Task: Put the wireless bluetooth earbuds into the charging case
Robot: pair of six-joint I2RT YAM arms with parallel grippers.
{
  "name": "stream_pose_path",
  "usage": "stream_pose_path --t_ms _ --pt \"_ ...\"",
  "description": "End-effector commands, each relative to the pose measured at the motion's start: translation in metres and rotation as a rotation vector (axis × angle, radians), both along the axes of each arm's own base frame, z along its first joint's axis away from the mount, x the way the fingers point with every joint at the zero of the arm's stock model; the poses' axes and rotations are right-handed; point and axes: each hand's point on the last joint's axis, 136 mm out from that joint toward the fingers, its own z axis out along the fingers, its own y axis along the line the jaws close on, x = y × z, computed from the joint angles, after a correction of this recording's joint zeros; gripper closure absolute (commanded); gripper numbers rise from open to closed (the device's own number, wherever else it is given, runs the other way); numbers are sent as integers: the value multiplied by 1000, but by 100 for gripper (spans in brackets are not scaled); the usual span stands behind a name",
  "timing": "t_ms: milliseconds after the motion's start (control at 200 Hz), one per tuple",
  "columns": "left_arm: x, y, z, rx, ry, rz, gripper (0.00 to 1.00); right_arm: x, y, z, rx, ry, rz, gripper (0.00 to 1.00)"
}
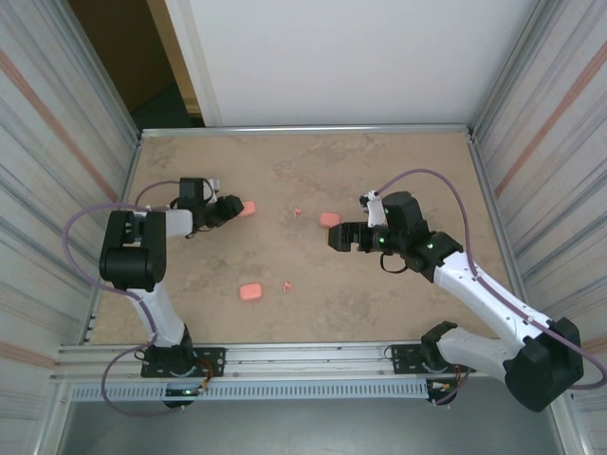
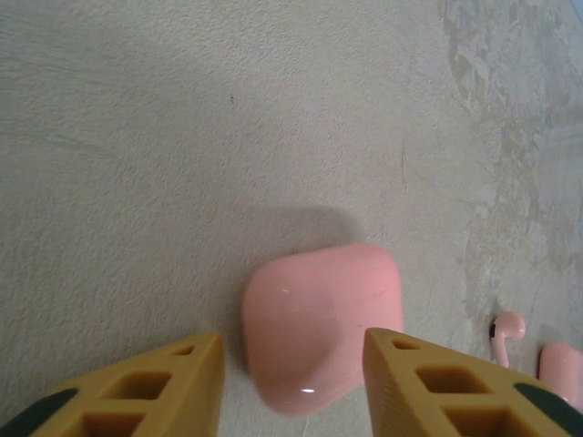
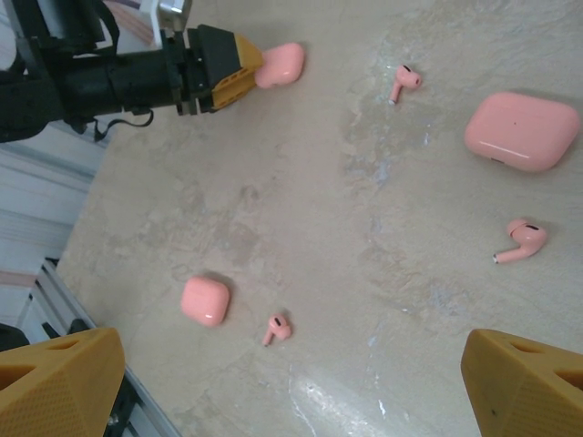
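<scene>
Earbuds [image 3: 405,80]: counted three, stems not all parallel, and three cases [image 3: 521,130]; found left gripper [image 2: 291,341] loose astride one, right gripper [image 3: 291,350] agape.

Bright even light, soft shadows, glints on the pink case [image 2: 319,319].

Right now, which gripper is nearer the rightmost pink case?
Right. The right gripper is just on the near side of that case; the left gripper is off to its left, at another case.
</scene>
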Motion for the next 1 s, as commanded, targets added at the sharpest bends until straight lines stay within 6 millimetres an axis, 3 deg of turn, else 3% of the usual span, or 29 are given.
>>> stream_pose_path --t_ms 0,456,712,992 --pt "0 8 3 19 -14 24 52 -1 -6 2 -13 -17 -8 6" --pt "-9 21 40 74 -108 39 38 1 -9 10 -18 -34 -10 5" --pt "-16 31 84 73 -199 34 29 4 -13 15 -19 -46 -14 3" --pt "-35 33 131 103 -290 16 26 6 -11 21 -8 -60 -5 1"
